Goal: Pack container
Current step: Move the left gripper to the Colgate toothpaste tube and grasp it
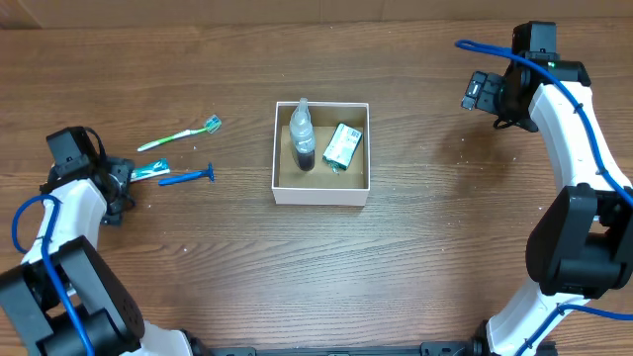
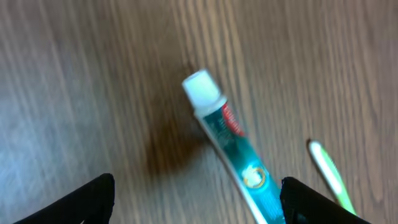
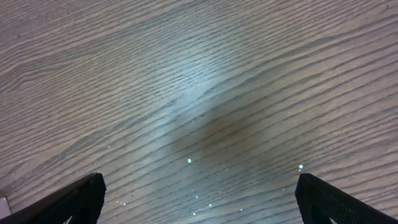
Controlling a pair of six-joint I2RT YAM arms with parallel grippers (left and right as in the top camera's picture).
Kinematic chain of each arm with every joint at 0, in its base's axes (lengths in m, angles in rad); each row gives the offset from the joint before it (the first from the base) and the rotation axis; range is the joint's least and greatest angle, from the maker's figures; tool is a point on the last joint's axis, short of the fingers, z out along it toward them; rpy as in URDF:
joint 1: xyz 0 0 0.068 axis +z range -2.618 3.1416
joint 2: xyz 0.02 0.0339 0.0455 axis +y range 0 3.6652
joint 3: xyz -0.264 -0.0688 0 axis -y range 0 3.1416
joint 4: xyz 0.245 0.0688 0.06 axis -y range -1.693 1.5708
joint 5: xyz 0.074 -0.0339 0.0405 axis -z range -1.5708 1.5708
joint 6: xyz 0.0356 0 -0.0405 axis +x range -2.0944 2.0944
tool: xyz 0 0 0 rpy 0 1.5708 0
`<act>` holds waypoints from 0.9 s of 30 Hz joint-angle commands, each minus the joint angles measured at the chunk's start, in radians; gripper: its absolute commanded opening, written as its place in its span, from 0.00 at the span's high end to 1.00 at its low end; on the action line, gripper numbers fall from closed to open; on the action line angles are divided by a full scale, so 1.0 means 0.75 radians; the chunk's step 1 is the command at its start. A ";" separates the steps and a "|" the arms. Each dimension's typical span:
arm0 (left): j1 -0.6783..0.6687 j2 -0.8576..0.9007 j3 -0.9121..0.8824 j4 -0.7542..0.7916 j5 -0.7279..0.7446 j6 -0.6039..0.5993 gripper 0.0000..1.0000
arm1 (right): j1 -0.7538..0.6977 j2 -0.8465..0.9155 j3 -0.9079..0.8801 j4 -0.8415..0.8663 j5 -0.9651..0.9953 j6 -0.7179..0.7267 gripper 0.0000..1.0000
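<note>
The container point(image 1: 321, 193) is a square white box with a brown inside at the table's middle. A clear bottle point(image 1: 303, 136) and a green-white packet point(image 1: 343, 146) lie in it. My left gripper point(image 1: 121, 184) is open at the far left, around a teal toothpaste tube point(image 1: 150, 171). In the left wrist view the tube point(image 2: 227, 146) with its white cap runs between the open fingers point(image 2: 198, 200), close to the right finger. A green toothbrush point(image 1: 179, 135) and a blue razor point(image 1: 186, 178) lie nearby. My right gripper point(image 1: 482, 92) is open and empty at the far right.
The right wrist view shows only bare wood between open fingers point(image 3: 199, 199). The green toothbrush's handle end point(image 2: 329, 176) shows at the right of the left wrist view. The razor lies between the tube and the box.
</note>
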State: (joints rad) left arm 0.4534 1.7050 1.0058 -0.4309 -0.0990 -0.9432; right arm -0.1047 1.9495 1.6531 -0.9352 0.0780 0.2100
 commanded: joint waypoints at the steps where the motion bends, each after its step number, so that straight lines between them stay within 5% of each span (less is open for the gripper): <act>1: 0.006 0.073 0.083 0.038 -0.016 0.042 0.15 | -0.001 -0.048 0.031 0.007 0.010 0.014 0.00; 7: -0.025 0.211 0.238 0.016 0.030 0.092 0.15 | -0.001 -0.048 0.031 0.007 0.010 0.014 0.00; 27: -0.106 0.252 0.232 -0.179 0.014 0.101 0.41 | -0.001 -0.048 0.031 0.008 0.010 0.014 0.00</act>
State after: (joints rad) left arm 0.3733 1.8771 1.1660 -0.5613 -0.0799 -0.8799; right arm -0.1047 1.9495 1.6531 -0.9348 0.0784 0.2100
